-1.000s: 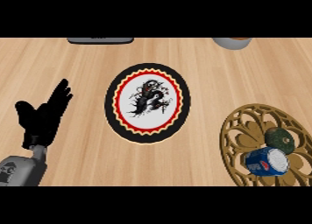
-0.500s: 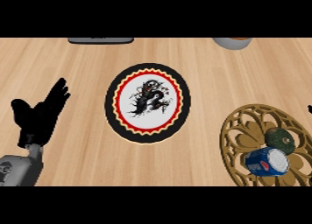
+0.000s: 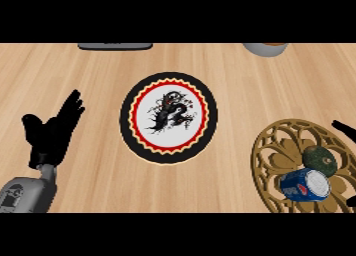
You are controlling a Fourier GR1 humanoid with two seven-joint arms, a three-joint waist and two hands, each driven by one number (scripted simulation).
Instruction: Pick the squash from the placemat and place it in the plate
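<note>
A dark green squash [image 3: 319, 160] lies on the round golden openwork placemat [image 3: 273, 150] at the lower right, touching a blue soda can [image 3: 305, 184] that lies on its side. The plate [image 3: 169, 117], black-rimmed with a red zigzag ring and a dark dragon figure, sits at the counter's middle with nothing on it. My right hand [image 3: 349, 131] comes in at the right edge, fingers straight, just right of the squash and apart from it. Most of that hand is cut off by the edge. My left hand [image 3: 52, 132] rests open at the left, fingers up.
A flat grey object [image 3: 114, 46] lies at the counter's far edge, upper left. A pale round vessel [image 3: 266, 48] shows partly at the far edge, upper right. Bare wood lies between the plate and the placemat.
My right hand has come into view at the right edge and moved in over the placemat's right side. The left hand has stayed roughly in place. Squash, can and plate have not moved.
</note>
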